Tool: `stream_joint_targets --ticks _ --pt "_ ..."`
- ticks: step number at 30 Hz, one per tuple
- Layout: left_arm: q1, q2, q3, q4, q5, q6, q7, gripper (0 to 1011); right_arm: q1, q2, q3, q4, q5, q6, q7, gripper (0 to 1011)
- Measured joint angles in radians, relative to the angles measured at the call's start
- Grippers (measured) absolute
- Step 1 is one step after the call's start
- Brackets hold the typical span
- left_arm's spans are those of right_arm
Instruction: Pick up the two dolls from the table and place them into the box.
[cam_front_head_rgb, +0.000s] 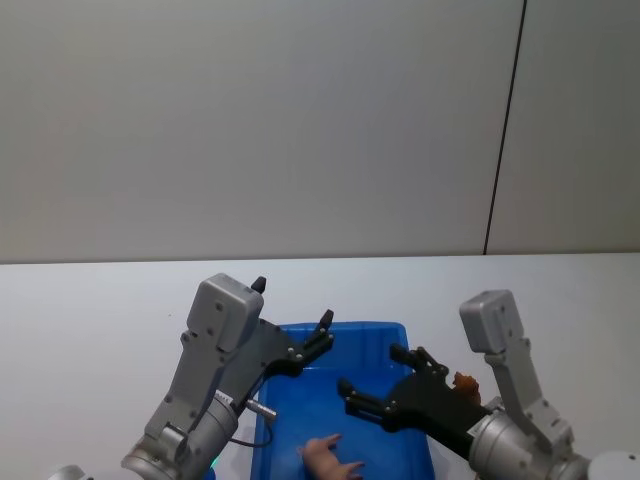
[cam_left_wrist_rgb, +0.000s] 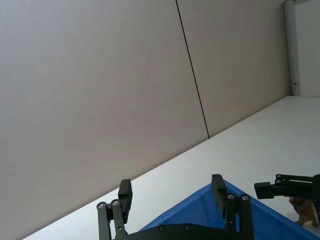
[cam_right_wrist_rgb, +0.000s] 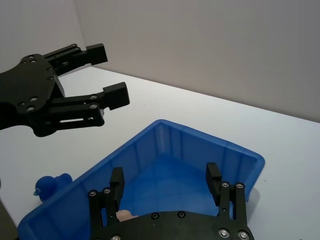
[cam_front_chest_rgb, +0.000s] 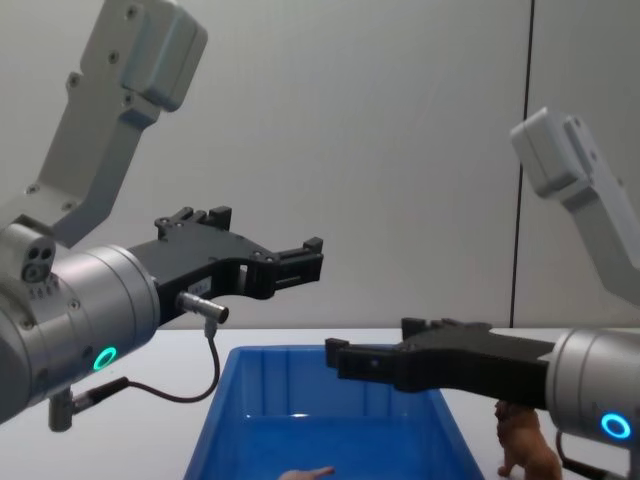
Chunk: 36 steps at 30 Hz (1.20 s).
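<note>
Left pincer (cam_front_head_rgb: 292, 305), right pincer (cam_front_head_rgb: 369, 368) open above box (cam_front_head_rgb: 360, 326); pig (cam_front_head_rgb: 330, 458) inside, lion (cam_front_chest_rgb: 525, 440) beside.

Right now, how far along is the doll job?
Done: the pig lies in the box. In hand: nothing; the left gripper and right gripper are both open and empty above the box. Left: the lion stands on the table, just outside the box's right wall.
</note>
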Motion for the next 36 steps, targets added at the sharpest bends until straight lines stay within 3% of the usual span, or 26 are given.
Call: stream_joint_targets --ticks 13,22,28,36 --pt "0.0 0.0 0.0 0.0 0.0 0.0 0.0 1001 -0.076 0.035 0.002 -0.115 -0.015 0.032 -0.154 1001" --pt "0.0 0.0 0.0 0.0 0.0 0.0 0.0 1001 -0.142 0.065 0.013 -0.204 -0.017 0.075 -0.295 1001" --pt "0.0 0.0 0.0 0.0 0.0 0.0 0.0 1001 -0.177 0.08 0.022 -0.24 -0.007 0.104 -0.372 1001" --pt "0.0 0.0 0.0 0.0 0.0 0.0 0.0 1001 -0.207 0.089 0.031 -0.252 0.009 0.128 -0.429 1001"
